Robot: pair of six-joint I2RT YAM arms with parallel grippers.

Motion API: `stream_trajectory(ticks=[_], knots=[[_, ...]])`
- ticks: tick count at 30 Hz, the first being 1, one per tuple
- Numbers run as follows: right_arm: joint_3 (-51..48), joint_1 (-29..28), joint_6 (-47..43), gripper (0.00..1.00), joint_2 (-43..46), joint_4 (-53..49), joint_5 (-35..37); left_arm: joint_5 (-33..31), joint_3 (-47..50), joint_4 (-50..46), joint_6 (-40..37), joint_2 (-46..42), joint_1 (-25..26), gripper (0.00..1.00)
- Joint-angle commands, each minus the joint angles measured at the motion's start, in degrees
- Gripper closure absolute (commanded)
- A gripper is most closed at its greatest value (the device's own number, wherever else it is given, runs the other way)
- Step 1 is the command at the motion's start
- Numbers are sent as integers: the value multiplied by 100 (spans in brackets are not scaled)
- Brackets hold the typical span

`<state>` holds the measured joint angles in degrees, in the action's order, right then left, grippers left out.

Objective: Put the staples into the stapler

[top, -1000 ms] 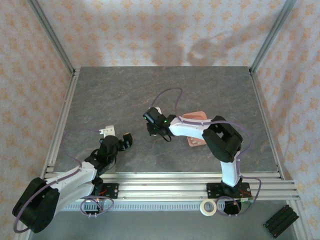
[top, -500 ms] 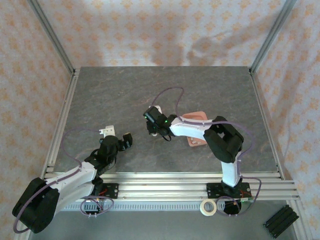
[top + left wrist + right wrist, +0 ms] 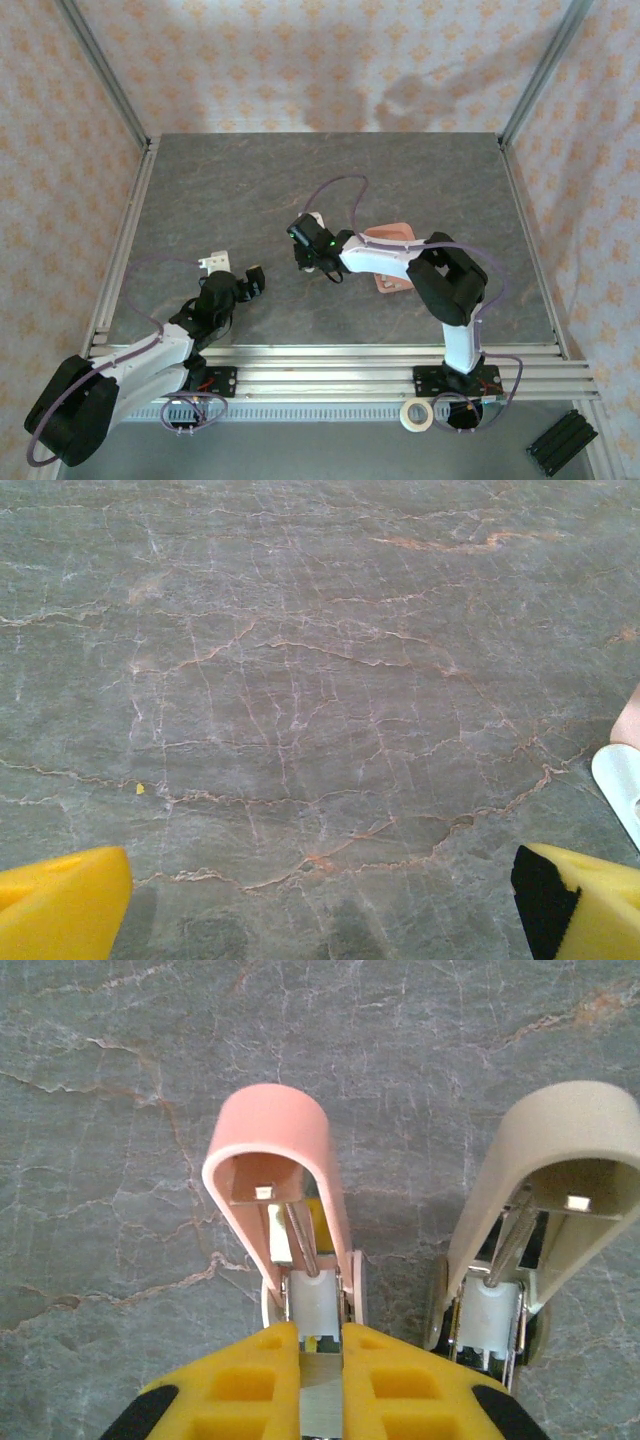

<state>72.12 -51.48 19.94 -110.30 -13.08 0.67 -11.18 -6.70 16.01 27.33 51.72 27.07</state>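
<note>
**Operator:** Where are the staples?

**Spotter:** Your right end effector (image 3: 320, 1332) is pinched narrow on what looks like a small silvery-grey metal staple strip (image 3: 320, 1405). It's right at the rear of the salmon-pink plastic mini stapler (image 3: 270, 1150), whose lid is up.

**Operator:** Which way do I feed?

**Spotter:** That stapler lies dead at 12 o'clock from your right end effector, with its long axis running 6 to 12. The beige plastic mini stapler (image 3: 570, 1150) stands at 2 o'clock. Your right arm is the nearer one. Your left end effector (image 3: 320, 900) gapes wide over the grey marbled desk (image 3: 300, 680), holding nothing.
</note>
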Motion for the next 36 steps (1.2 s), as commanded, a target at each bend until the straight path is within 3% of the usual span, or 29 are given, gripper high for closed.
stream_trajectory(ticks=[1, 36], knots=[[-126, -20, 104, 87, -44, 52, 110, -103, -130, -27, -61, -75, 17, 2], [162, -15, -63, 86, 88, 60, 48, -91, -157, 46, -74, -13, 16, 2]])
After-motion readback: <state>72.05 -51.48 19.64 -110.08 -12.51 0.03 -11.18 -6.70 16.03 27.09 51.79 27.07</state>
